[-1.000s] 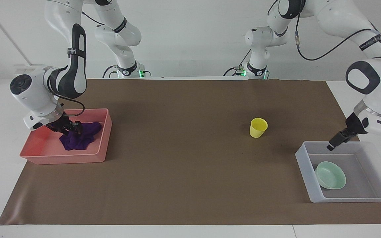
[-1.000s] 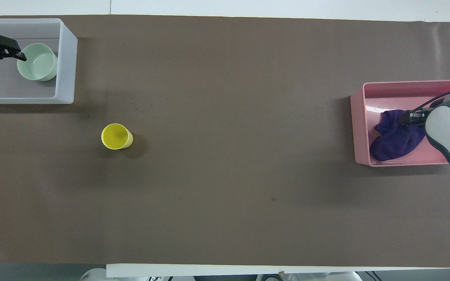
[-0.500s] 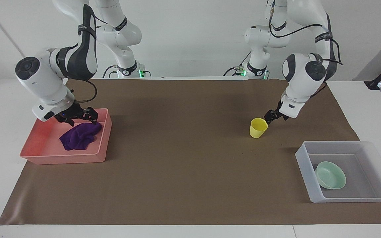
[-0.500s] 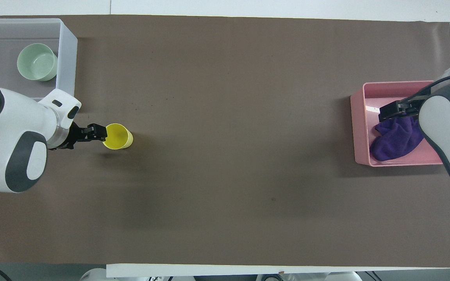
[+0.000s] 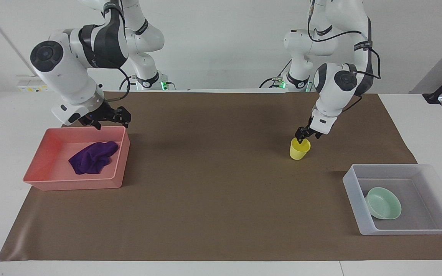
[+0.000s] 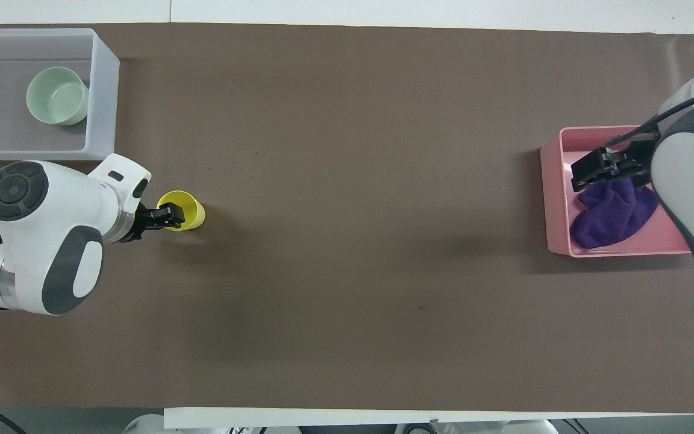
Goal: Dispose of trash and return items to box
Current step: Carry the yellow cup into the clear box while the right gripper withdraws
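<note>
The purple cloth (image 5: 90, 159) lies crumpled in the pink tub (image 5: 71, 184); it also shows in the overhead view (image 6: 615, 214). My right gripper (image 5: 111, 119) is open and empty, raised over the tub's edge nearer the table's middle. The yellow cup (image 5: 299, 151) stands upright on the brown mat. My left gripper (image 5: 302, 138) is down at the cup's rim, on the side nearer the robots. The mint-green bowl (image 5: 384, 203) sits in the clear-white tub (image 5: 353, 195) at the left arm's end.
A brown mat (image 5: 213, 184) covers the table. In the overhead view the pink tub (image 6: 555, 199) is at the right arm's end, and the clear tub (image 6: 103, 96) lies farther from the robots than the cup (image 6: 193, 211).
My right gripper let go of the cloth and rose out of the pink tub. My left gripper left the clear tub, swung to the yellow cup and came down at its rim.
</note>
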Action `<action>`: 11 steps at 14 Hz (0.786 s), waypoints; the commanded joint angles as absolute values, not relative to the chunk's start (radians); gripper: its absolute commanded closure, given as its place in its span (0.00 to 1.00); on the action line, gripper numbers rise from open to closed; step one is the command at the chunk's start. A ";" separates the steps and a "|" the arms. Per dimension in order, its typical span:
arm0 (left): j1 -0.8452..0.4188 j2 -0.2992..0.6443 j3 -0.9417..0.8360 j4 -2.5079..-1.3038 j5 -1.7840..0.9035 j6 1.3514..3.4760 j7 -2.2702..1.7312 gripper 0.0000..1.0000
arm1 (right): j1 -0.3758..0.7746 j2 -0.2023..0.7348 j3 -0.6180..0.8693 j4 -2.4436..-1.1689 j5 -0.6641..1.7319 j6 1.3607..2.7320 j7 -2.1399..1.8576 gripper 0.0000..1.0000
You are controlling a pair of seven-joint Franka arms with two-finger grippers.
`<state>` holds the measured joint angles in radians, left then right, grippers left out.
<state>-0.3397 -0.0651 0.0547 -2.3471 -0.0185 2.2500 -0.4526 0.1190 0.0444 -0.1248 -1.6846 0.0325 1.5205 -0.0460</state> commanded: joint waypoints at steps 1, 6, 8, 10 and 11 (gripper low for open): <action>-0.362 -0.089 0.067 -2.384 0.003 2.310 -0.489 1.00 | 0.103 -0.023 -0.124 -1.660 0.018 1.415 -0.113 0.00; -0.347 -0.022 0.071 -2.226 0.000 2.286 -0.509 1.00 | 0.101 -0.129 -0.127 -1.678 0.014 1.280 -0.126 0.00; -0.331 -0.015 0.078 -2.087 -0.005 2.177 -0.532 1.00 | 0.101 -0.152 -0.127 -1.684 0.014 1.249 -0.126 0.00; -0.282 0.037 0.083 -1.938 -0.015 2.099 -0.563 1.00 | 0.100 -0.150 -0.129 -1.683 0.012 1.268 -0.121 0.00; -0.244 0.066 0.089 -1.887 -0.008 2.102 -0.584 1.00 | 0.098 -0.150 -0.130 -1.684 0.014 1.294 -0.127 0.00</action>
<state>-0.2995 -0.0214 0.0792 -2.0306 -0.0186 2.1556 -0.5452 0.1106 -0.1400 -0.1304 -1.6598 0.0189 1.2576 -0.1041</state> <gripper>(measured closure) 0.978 0.000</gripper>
